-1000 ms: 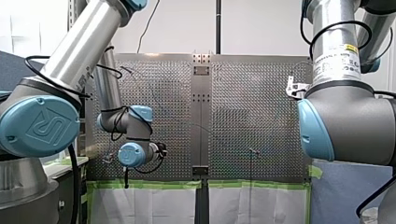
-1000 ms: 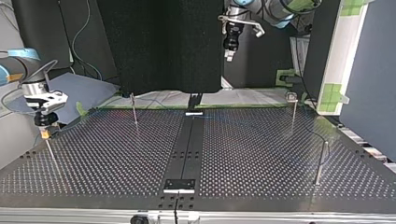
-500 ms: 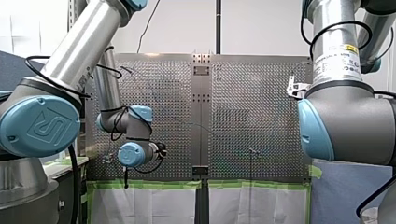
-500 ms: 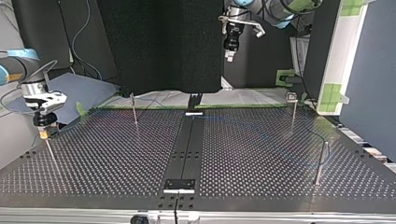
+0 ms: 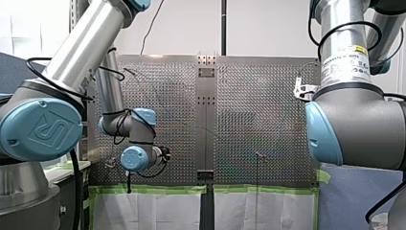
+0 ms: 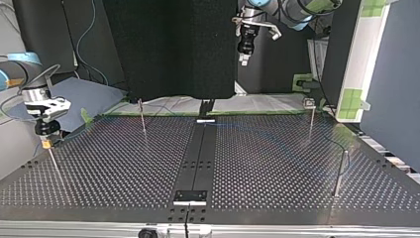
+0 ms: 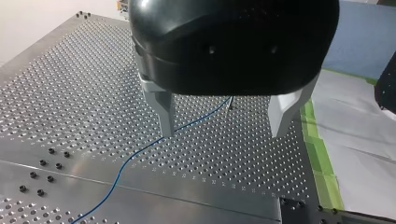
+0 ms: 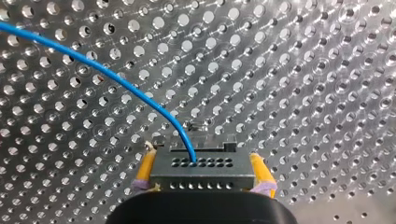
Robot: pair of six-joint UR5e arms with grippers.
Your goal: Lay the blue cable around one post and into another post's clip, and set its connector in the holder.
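Gripping the connector (image 8: 201, 171) tight in my right hand (image 8: 201, 161), yellow pads (image 8: 145, 168) on either side, low over the tabletop (image 8: 303, 93) at the top view's left edge, just above a thin post (image 6: 54, 166). Trailing the blue cable (image 8: 93, 67) from its face, long axis running across from one finger to the other. Holding my left hand (image 7: 223, 133) spread and empty, well clear of the tabletop, cable lying beneath it. Likely best led with the right, being on the connector.
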